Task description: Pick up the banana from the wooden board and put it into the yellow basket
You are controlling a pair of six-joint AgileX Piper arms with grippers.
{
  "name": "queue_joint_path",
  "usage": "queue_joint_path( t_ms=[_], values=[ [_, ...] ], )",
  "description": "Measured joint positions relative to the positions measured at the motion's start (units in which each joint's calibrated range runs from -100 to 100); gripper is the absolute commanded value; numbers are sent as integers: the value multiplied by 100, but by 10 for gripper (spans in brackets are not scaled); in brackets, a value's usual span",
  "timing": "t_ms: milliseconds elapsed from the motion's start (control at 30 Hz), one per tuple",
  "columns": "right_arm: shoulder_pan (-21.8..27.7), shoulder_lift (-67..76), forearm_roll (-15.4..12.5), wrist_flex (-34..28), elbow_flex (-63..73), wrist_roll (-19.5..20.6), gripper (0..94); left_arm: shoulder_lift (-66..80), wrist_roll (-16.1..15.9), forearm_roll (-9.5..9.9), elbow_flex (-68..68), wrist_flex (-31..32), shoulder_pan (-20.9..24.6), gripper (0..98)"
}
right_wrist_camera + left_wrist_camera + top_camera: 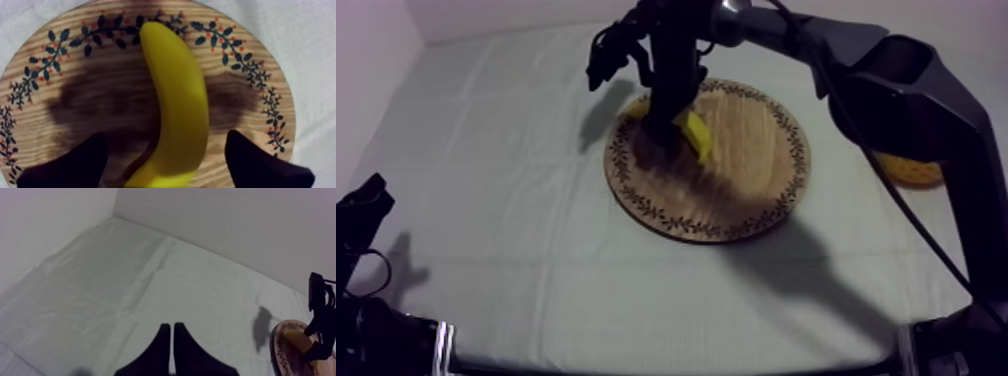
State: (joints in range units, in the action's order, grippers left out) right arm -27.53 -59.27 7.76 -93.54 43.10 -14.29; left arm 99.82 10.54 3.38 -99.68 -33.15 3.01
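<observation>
over the round wooden board (pixel 736 205), which lies near the middle of the table (pixel 486 150), the right gripper (pixel 166 136) hangs low above the banana (pixel 175 90); its two black fingers (pixel 75 165) stand well apart, one on each side of the fruit, and neither touches it (the jaws are open and grip nothing); the banana lies flat on the wood, one end reaching the patterned rim of dark leaves and red dots, the other running under the gripper; a dark shadow spreads on the wood to both sides of it; seen from above, the right arm (pixel 896 80) comes in from the upper right and drops straight down onto the far left part of the board, hiding part of the banana, whose yellow shows just beside the gripper; the yellow basket (pixel 911 170) sits at the right side of the table, apart from the board and partly hidden behind the right arm; what it holds cannot be told; the left gripper (pixel 170 325) sits low at the left side of the table, well apart from the board; its fingers (pixel 160 353) lie together as a narrow wedge, closed on nothing, pointing across the grey-white cloth (pixel 100 288); from its camera the board's rim, one end of the banana and the right gripper over it show farther off.
</observation>
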Motion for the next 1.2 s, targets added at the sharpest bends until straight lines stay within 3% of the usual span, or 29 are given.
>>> queue_joint_path(
  t_ms=[200, 400, 767, 1200],
  values=[
    [0, -132, 0, -50, 180, 27, 336, 0, 0, 0, 0, 0, 0, 1],
    [28, -191, 5, -45, 268, 81, 201, 0, 0, 0, 0, 0, 0, 1],
    [28, 25, 85, 19, 0, 147, 160, 0, 0, 0, 0, 0, 0, 1],
    [38, 1616, -12, -106, -782, 179, 160, 0, 0, 0, 0, 0, 0, 1]
  ],
)
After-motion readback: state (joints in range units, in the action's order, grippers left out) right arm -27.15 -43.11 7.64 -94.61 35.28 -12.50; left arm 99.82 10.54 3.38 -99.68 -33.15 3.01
